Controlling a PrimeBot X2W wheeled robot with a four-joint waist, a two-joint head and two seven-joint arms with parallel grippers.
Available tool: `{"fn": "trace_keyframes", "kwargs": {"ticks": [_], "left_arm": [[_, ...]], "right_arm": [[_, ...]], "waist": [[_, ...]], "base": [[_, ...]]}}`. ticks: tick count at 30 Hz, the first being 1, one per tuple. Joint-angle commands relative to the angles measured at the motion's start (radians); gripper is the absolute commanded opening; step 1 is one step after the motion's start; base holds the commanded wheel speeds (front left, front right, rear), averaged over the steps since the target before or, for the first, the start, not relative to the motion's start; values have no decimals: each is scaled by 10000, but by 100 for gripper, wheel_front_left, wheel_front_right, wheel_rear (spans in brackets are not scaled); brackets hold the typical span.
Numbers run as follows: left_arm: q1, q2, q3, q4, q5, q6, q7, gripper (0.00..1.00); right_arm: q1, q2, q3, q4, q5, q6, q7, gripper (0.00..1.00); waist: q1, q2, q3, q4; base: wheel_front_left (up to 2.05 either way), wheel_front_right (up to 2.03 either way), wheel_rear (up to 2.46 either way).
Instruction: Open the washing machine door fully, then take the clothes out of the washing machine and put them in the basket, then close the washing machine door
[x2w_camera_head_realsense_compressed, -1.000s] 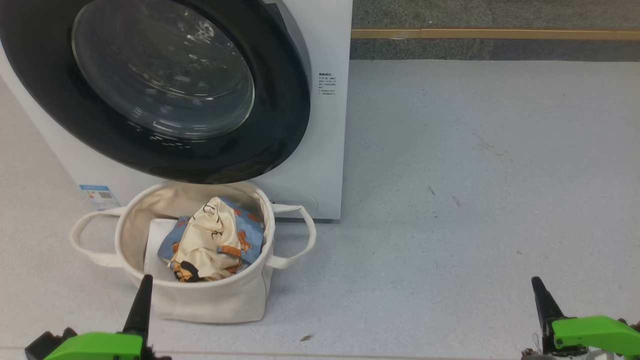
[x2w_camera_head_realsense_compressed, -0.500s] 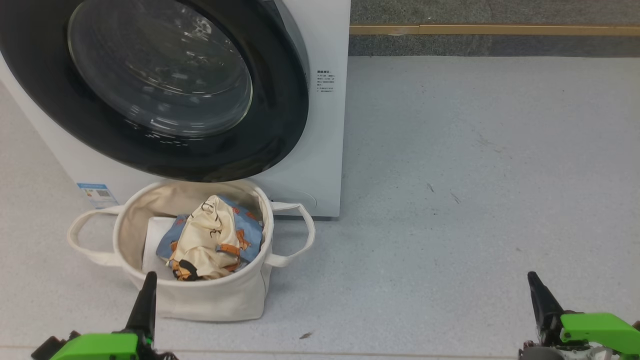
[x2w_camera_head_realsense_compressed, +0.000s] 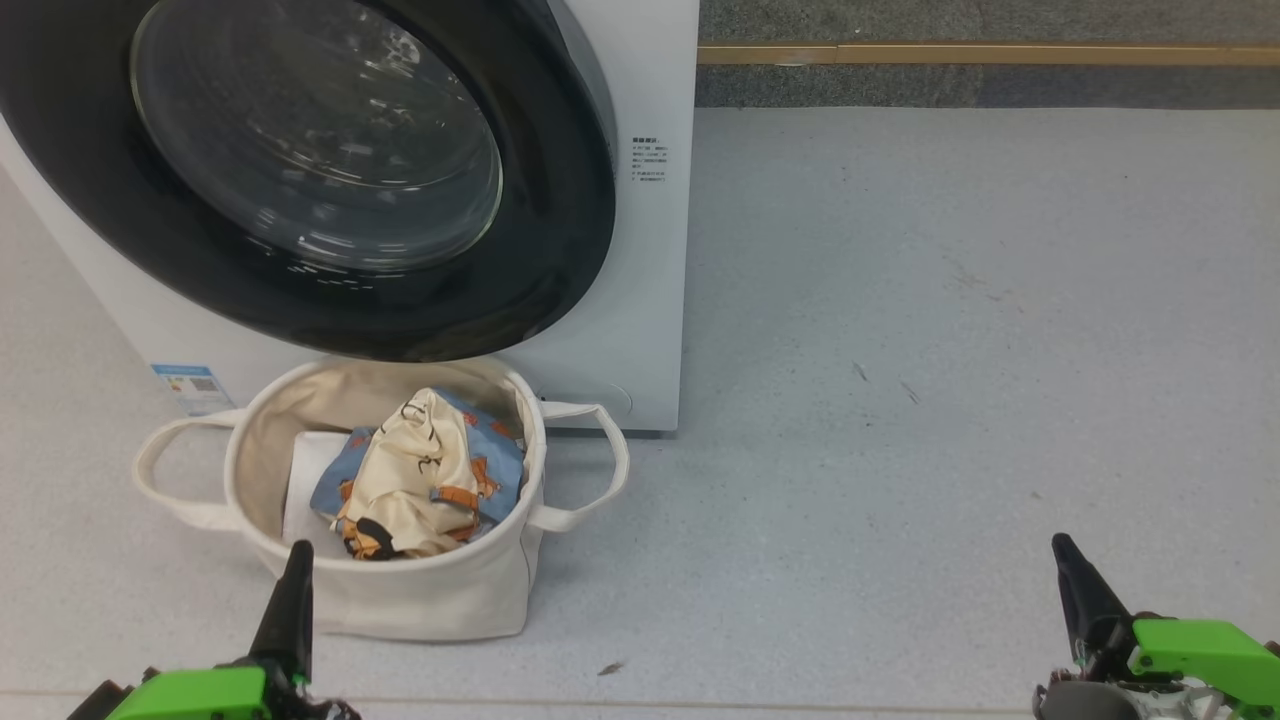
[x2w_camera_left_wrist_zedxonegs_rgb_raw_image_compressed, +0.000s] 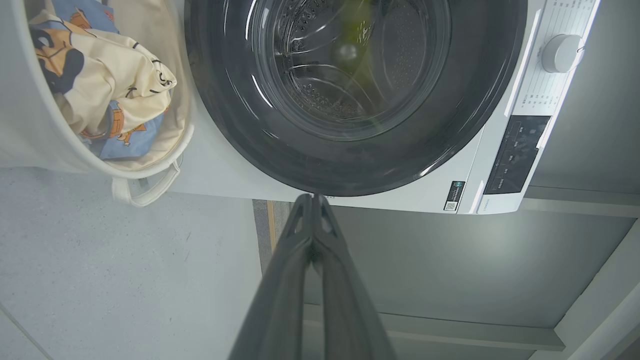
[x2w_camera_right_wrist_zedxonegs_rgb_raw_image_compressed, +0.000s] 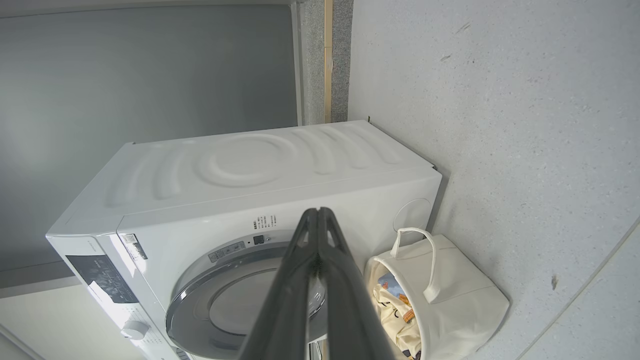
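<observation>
Clothes (x2w_camera_head_realsense_compressed: 420, 470) lie in basket (x2w_camera_head_realsense_compressed: 430, 600) beyond left gripper (x2w_camera_head_realsense_compressed: 297, 556)

I can't read a single word from here; the washing machine (x2w_camera_head_realsense_compressed: 650, 300) carries print, but all of it is too small; a block of small dark lines (x2w_camera_head_realsense_compressed: 650, 162) stands on its white front just right of the washing machine door (x2w_camera_head_realsense_compressed: 560, 250); a blue sticker (x2w_camera_head_realsense_compressed: 193, 388) with a square code sits low on the front's left; in my left wrist view a black sticker (x2w_camera_left_wrist_zedxonegs_rgb_raw_image_compressed: 453, 195) with a code patch lies beside a dark control panel (x2w_camera_left_wrist_zedxonegs_rgb_raw_image_compressed: 515, 152) bearing faint white marks; fine rows of print (x2w_camera_left_wrist_zedxonegs_rgb_raw_image_compressed: 547, 75) run next to the dial (x2w_camera_left_wrist_zedxonegs_rgb_raw_image_compressed: 562, 52).
</observation>
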Motion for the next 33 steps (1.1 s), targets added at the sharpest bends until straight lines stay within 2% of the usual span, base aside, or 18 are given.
{"fn": "trace_keyframes", "kwargs": {"ticks": [1,33], "left_arm": [[-230,58,348,-394,-34,-69,86,0],[-229,58,345,-394,-36,-69,84,0]], "right_arm": [[-485,-57,181,-309,45,31,83,0],[-485,-57,184,-309,49,31,81,0]], "waist": [[0,0,-1,0],[0,0,-1,0]], "base": [[0,0,0],[0,0,0]]}}
